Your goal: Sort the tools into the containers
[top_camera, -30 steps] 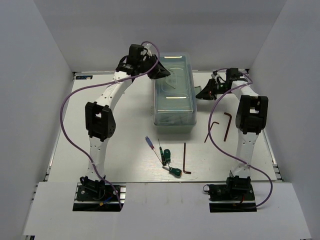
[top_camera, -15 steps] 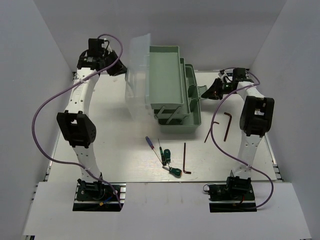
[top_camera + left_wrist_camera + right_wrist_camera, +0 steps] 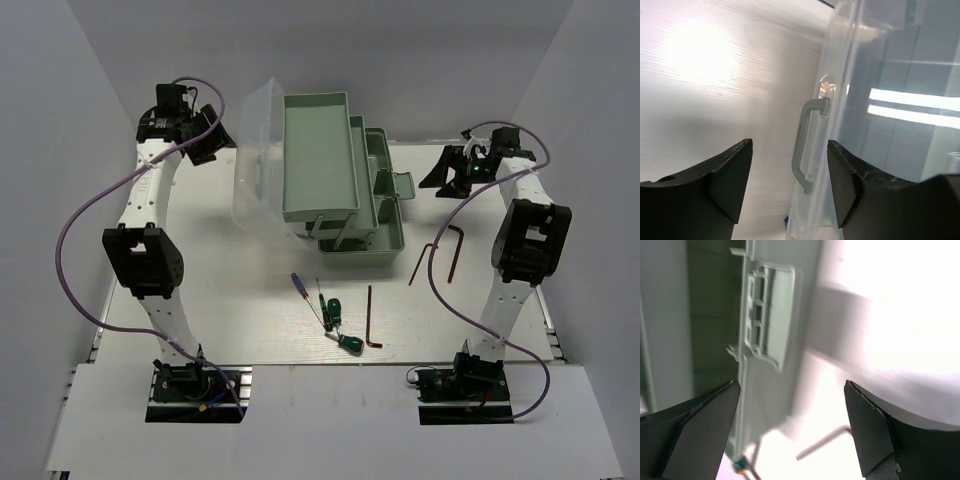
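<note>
setting: robotics lab cell | evidence: plain white walls [image 3: 70, 200], white table [image 3: 250, 320], two arms [image 3: 145, 260] bolted at its edge

toolbox [image 3: 385, 238]: open, mint trays [image 3: 318, 150] fanned, lid [image 3: 258, 150] tipped L | screwdrivers [image 3: 333, 305] + hex keys [image 3: 370, 315]: loose, front/R of it

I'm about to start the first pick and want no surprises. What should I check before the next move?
1. Box open: ok, the toolbox has its lid tipped out to the left and its trays fanned.
2. Nothing in left gripper: ok, jaws apart.
3. Nothing in right gripper: ok, jaws apart.
4. Room in top tray: ok, it looks bare.
5. Room in lower trays: cannot tell, partly hidden.
6. Tools easy to single out: hex keys ok, lying loose on the table; screwdrivers not ok, bunched close.
</note>
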Action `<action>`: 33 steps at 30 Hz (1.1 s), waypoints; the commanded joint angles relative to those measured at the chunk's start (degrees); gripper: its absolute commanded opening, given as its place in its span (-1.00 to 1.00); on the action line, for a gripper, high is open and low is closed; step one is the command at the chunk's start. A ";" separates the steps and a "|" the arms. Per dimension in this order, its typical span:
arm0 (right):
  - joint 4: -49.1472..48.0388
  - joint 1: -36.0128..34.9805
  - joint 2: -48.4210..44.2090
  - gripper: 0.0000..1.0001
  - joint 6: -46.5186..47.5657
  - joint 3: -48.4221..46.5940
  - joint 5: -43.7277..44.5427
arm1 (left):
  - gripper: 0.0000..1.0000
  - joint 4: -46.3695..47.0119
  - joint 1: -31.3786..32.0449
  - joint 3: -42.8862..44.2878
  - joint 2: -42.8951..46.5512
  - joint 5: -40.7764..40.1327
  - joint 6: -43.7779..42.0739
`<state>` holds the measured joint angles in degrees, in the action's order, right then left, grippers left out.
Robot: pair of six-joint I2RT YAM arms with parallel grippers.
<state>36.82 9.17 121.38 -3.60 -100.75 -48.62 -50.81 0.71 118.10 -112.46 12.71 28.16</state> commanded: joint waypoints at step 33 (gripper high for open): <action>10.47 0.15 -0.44 -0.85 11.07 16.63 45.54 | 0.13 5.54 31.60 -39.62 36.71 8.66 -16.12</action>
<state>50.72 9.80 119.28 8.21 -87.07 -5.17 -45.50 27.22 78.46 -74.65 24.38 12.38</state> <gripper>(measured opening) 0.143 0.562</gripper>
